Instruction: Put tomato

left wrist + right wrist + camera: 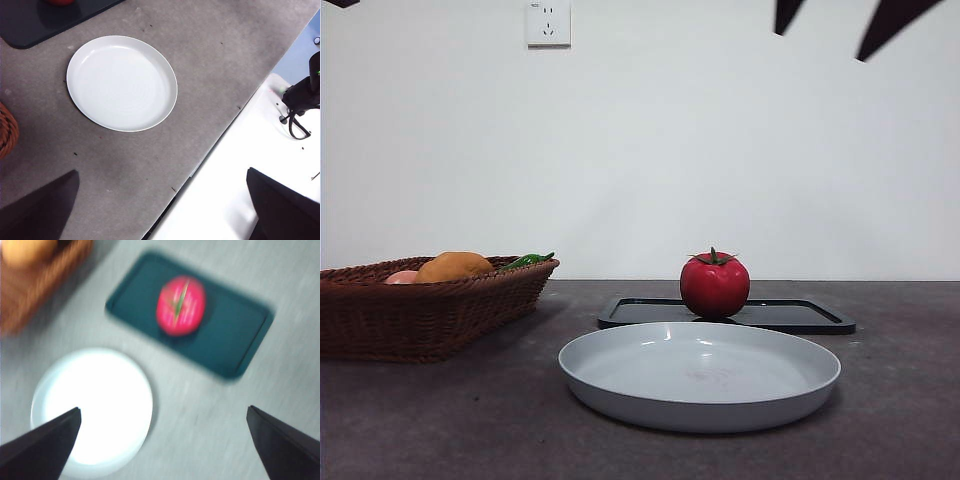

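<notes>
Nearest you sits the pale grey plate (700,375) on the dark table (900,400); behind it the tomato (714,285) stands upright on the black tray (800,315), calyx up, touching neither gripper; off to one side the wicker basket (420,305) holds an orange fruit (453,266) and a pinkish one (402,277). Your right gripper (165,440) hangs high over plate and tray, jaws spread wide and holding nothing, though its view is blurred; your left gripper (162,205) hovers near the table's edge by the plate, likewise released and empty.
</notes>
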